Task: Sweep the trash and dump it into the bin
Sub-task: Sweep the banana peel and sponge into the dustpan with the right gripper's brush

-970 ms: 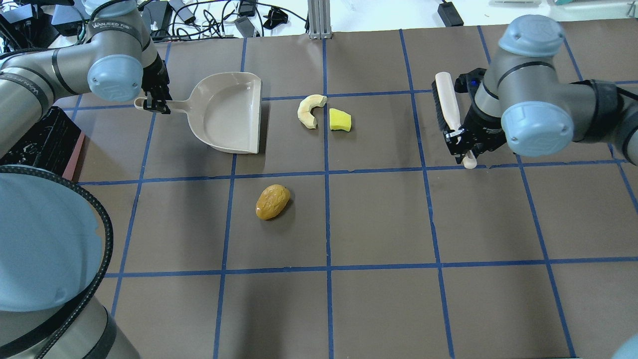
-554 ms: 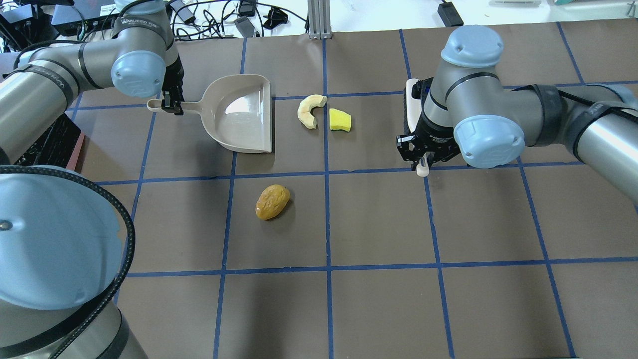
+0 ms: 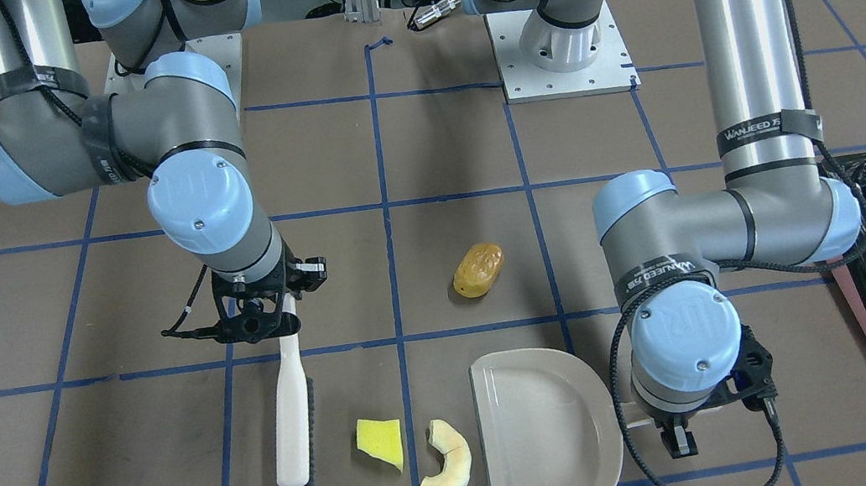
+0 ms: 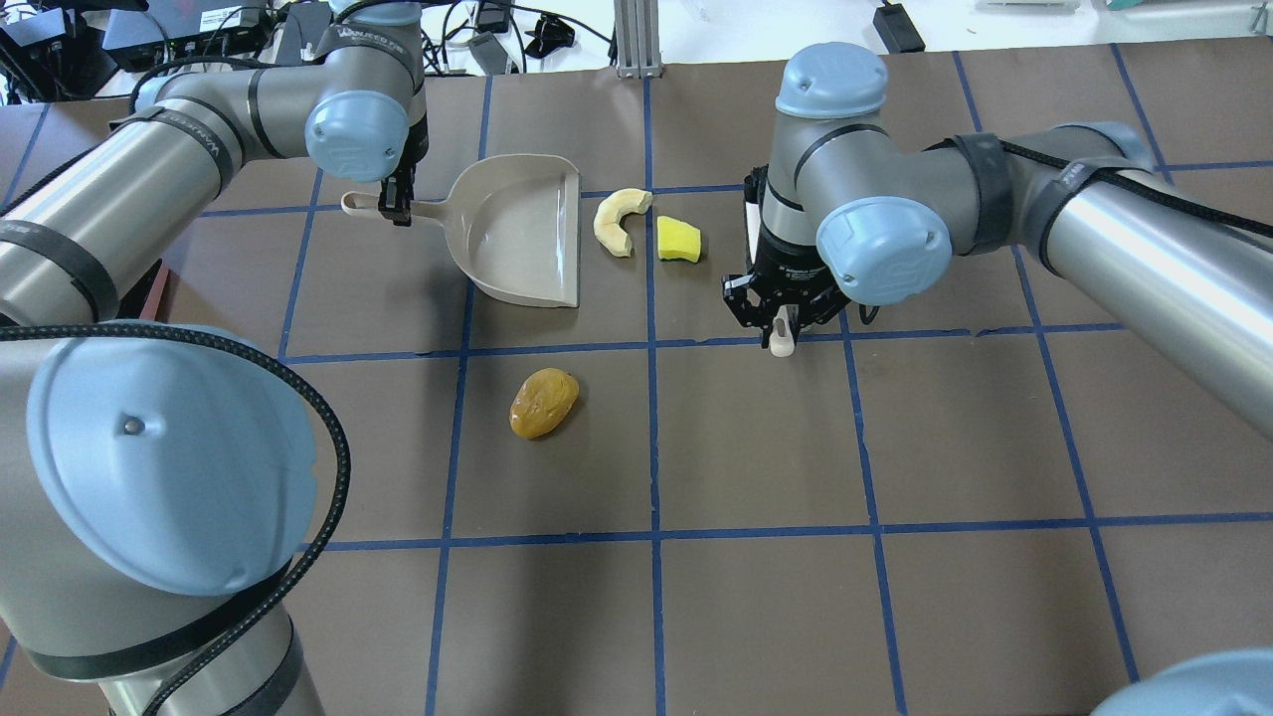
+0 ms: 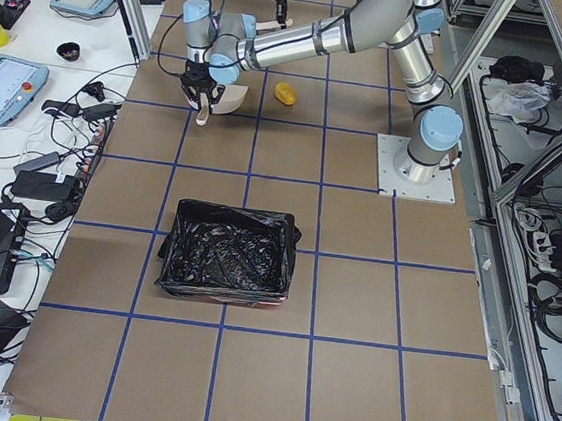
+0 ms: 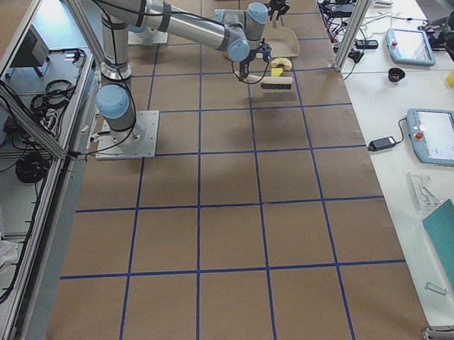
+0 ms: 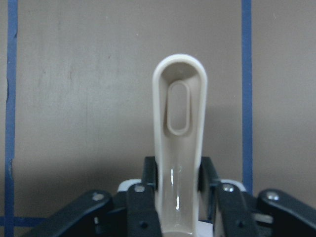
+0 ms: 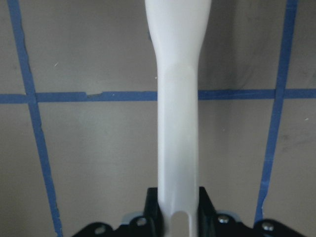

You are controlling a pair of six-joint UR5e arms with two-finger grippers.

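The trash lies on the brown table: an amber lump [image 4: 543, 402], a yellow wedge [image 4: 678, 240] and a cream crescent [image 4: 620, 220]. They also show in the front view as lump [image 3: 478, 270], wedge [image 3: 381, 443] and crescent [image 3: 446, 475]. My left gripper [image 4: 398, 211] is shut on the handle [image 7: 178, 148] of the beige dustpan [image 4: 522, 231], whose open edge is just left of the crescent. My right gripper [image 4: 783, 316] is shut on the handle [image 8: 177, 123] of the brush [image 3: 292, 407], which lies just right of the wedge. The bin [image 3: 855, 306] stands on my far left.
The bin with its black bag [image 5: 226, 252] sits well apart from the trash, along the table. Cables and electronics lie beyond the far table edge, beside a metal post [image 4: 636, 40]. The arm bases [image 3: 562, 47] stand at my side of the table.
Both arms have moved toward the table's middle. The dustpan has slid right, up to the crescent. The brush has moved left, up to the yellow wedge. The trash has not moved.
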